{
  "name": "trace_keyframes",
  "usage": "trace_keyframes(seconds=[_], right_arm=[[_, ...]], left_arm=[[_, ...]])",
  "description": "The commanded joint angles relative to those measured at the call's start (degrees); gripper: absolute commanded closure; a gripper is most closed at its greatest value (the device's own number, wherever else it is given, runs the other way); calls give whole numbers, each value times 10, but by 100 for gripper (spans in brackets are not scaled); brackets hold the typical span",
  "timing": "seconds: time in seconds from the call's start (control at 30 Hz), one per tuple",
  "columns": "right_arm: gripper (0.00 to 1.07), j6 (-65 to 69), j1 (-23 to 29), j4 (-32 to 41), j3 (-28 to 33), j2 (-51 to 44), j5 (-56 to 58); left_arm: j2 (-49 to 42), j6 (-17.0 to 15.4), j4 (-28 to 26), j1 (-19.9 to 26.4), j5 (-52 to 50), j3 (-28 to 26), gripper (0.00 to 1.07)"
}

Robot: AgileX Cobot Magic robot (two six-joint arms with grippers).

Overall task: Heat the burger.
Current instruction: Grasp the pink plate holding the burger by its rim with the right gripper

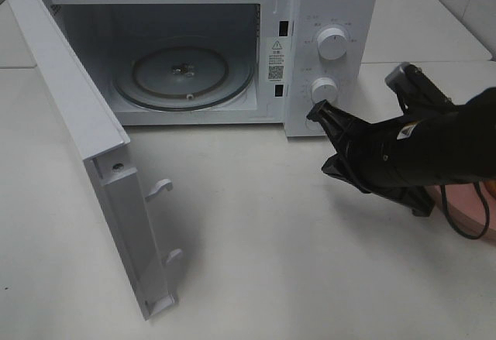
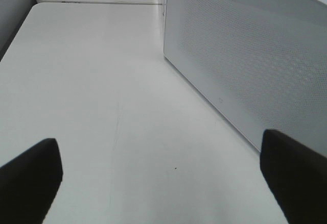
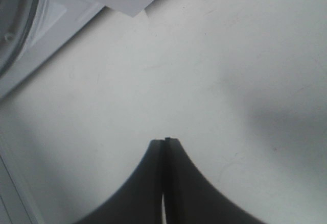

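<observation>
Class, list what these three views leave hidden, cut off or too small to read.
Burger: exterior high, only a sliver on the pink plate, cut by the edge.
Pink plate: exterior high, mostly covered by the right arm, cut by the edge.
Microwave dial markings: exterior high, too small.
Left gripper: outside exterior high; left wrist shows only fingertips.

A plain white desk (image 1: pixel 294 239) fills the scene, its matte top bare over most of the front and middle. A white microwave oven (image 1: pixel 341 15) stands on it toward the back, its base flat on the surface. Its door (image 1: pixel 93 162) is swung wide open on the left, and the door's lower edge hangs just above the desk. At the far right edge a round pink plate (image 1: pixel 465 204) lies flat on the desk, well apart from the oven; only part of it shows. Behind the oven a thin seam (image 1: pixel 434 63) marks where a second white surface joins the desk.
</observation>
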Motion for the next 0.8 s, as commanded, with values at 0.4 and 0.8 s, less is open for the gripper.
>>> trace_keyframes(seconds=[0.4,0.8], right_arm=[[102,-154,-19,-239,-97,-49,333],[78,-171,-19,-364,-179,-99,574]], left_arm=[[-14,-2,-1,-1,-3,2,5],[-14,-2,-1,-1,-3,2,5]])
